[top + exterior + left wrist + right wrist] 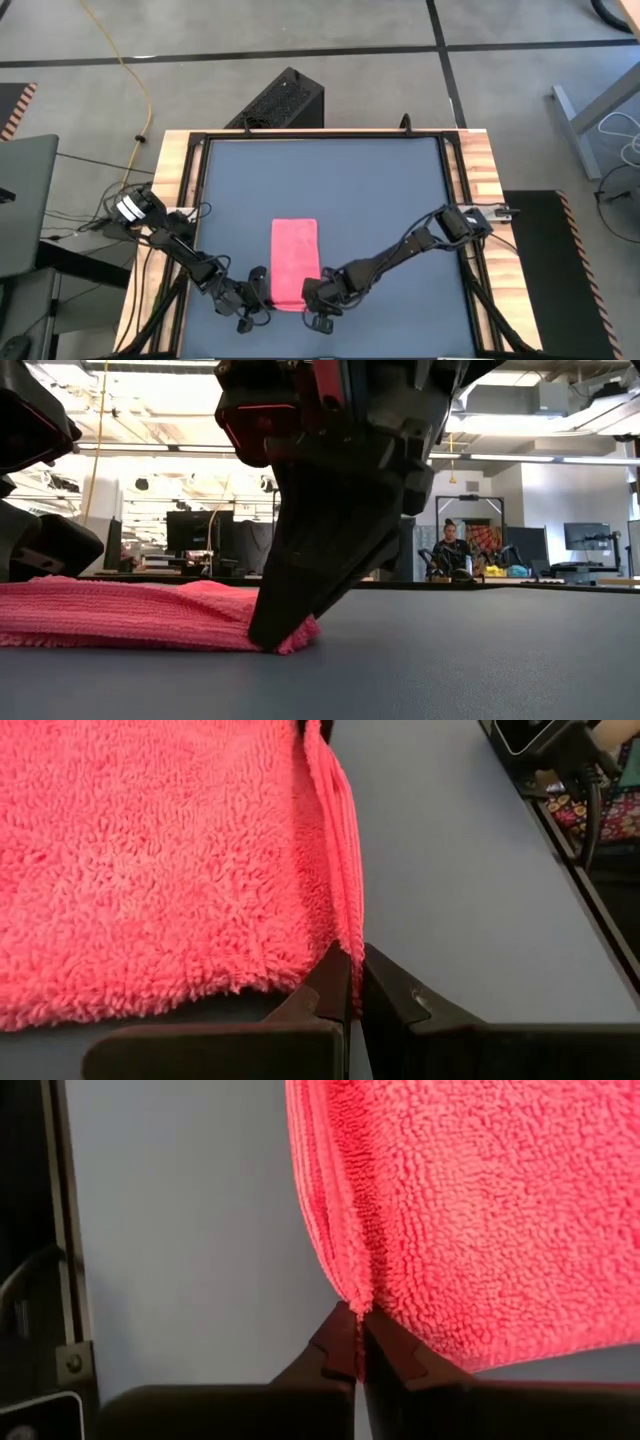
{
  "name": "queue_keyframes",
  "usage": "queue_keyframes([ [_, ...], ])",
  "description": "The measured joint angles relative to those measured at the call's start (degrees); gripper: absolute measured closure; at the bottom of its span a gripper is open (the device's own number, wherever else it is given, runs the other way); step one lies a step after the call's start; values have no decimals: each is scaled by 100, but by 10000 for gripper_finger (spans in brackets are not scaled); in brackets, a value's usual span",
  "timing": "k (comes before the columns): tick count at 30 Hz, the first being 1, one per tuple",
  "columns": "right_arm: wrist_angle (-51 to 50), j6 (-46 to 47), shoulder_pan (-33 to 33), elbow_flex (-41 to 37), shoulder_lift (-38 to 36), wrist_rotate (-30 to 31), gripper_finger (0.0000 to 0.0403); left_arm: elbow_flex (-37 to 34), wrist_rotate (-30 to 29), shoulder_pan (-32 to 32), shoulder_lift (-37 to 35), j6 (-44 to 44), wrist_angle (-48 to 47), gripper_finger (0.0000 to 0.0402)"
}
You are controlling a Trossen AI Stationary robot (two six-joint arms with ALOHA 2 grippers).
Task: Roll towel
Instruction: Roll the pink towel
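Right gripper (285, 630) hiding towel (120, 615) corner

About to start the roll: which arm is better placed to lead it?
Neither clearly: left gripper and right gripper each pinch a near corner of the flat, folded bright pink fabric towel. Probably roll with both together.

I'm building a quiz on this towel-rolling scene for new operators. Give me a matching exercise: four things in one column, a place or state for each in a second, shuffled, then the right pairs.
Things:
1. towel
2. left tool
3. right tool
4. table

Places or states:
A. dark grey, bearing the cloth
B. pinches the towel's near corner on the right arm's side
C. pink, folded, lying flat
D. pinches the towel's near corner on the left arm's side

Pairs: 1-C, 2-D, 3-B, 4-A
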Motion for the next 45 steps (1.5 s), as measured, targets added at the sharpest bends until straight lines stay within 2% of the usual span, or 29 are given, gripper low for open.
queue_keyframes([
  [5, 22, 135, 26, -4, 0, 304, 353, 0, 194, 35, 0, -108, -14, 401],
  [10, 70, -96, 14, -5, -3, 298, 333, 0, 416, 35, 2, -108, 137, 401],
  [18, -551, -360, 67, -33, -555, 262, 322, 7, 1028, 239, -45, -510, 312, 401],
  [23, -265, -698, 306, -15, -738, 1114, 322, 11, 1194, 450, -57, -901, 288, 401],
  [28, 354, -1610, 618, -20, -575, 1977, 322, 2, 1293, 545, -220, -995, 214, 401],
  [32, 464, -2122, 745, -20, -570, 2228, 321, -24, 1311, 546, -511, -945, -71, 401],
  [36, 635, -2503, 840, -20, -570, 2536, 315, -9, 1056, 542, -813, -912, -461, 401],
  [41, 706, -3330, 941, -31, -311, 2810, 271, -11, 863, 547, -950, -882, -738, 401],
  [45, 779, -3333, 922, -11, -269, 3164, 214, -12, 869, 541, -944, -886, -827, 401],
])
